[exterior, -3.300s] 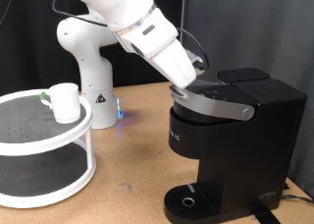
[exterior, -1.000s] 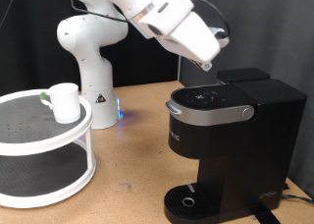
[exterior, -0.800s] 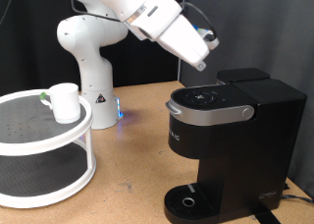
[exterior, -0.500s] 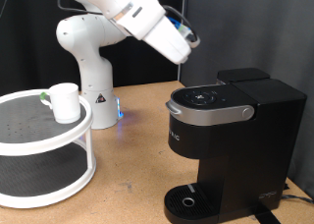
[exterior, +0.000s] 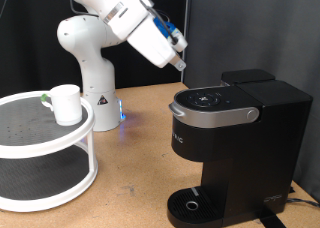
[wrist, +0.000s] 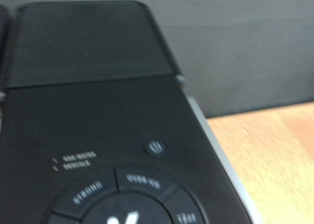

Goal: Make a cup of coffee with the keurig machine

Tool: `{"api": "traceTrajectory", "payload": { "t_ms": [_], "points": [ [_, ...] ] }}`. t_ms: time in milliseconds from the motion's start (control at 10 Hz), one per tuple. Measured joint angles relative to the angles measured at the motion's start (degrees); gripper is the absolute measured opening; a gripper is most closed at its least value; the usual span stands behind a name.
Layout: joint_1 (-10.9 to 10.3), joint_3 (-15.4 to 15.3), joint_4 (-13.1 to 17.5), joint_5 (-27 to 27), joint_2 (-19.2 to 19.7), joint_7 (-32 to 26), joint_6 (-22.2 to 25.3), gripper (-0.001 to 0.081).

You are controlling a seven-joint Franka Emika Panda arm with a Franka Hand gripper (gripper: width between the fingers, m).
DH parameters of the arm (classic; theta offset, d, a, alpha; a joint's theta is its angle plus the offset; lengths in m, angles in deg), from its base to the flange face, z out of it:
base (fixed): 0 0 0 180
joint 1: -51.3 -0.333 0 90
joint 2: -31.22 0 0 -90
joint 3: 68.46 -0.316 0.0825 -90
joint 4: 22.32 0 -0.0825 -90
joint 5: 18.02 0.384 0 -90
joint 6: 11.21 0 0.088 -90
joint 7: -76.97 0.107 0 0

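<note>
The keurig machine stands at the exterior view's right with its silver-grey lid handle down and shut. Its round drip tray is bare. The cup stands on the top tier of a white round rack at the exterior view's left. My gripper hangs in the air above and just left of the machine's lid, touching nothing; its fingers look shut and empty. The wrist view shows the machine's black top with its buttons; no fingers show there.
A green patch shows on the handle of the cup on the rack. The white arm base stands behind the rack, with a blue light at its foot. Wooden table lies between rack and machine.
The gripper pressed the lid handle down, then rose off the machine. Over the last second it has swung towards the exterior view's left. The cup has not moved.
</note>
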Motion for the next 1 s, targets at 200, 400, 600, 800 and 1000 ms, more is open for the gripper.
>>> {"api": "traceTrajectory", "payload": {
  "t_ms": [200,400,600,800,1000],
  "points": [
    [1.4,-0.3,-3.3,-0.9,-3.4,4.1,-1.1,0.0001],
    [3.9,-0.4,-5.5,-4.3,-7.2,9.0,1.3,0.0001],
    [4.7,-0.7,-7.0,-5.2,-9.4,9.9,2.2,0.0001],
    [5.8,-0.6,-6.9,-7.9,-9.4,14.1,5.8,0.0001],
    [7.4,-0.8,-8.1,-8.5,-11.0,15.3,5.0,0.0001]
  ]
}}
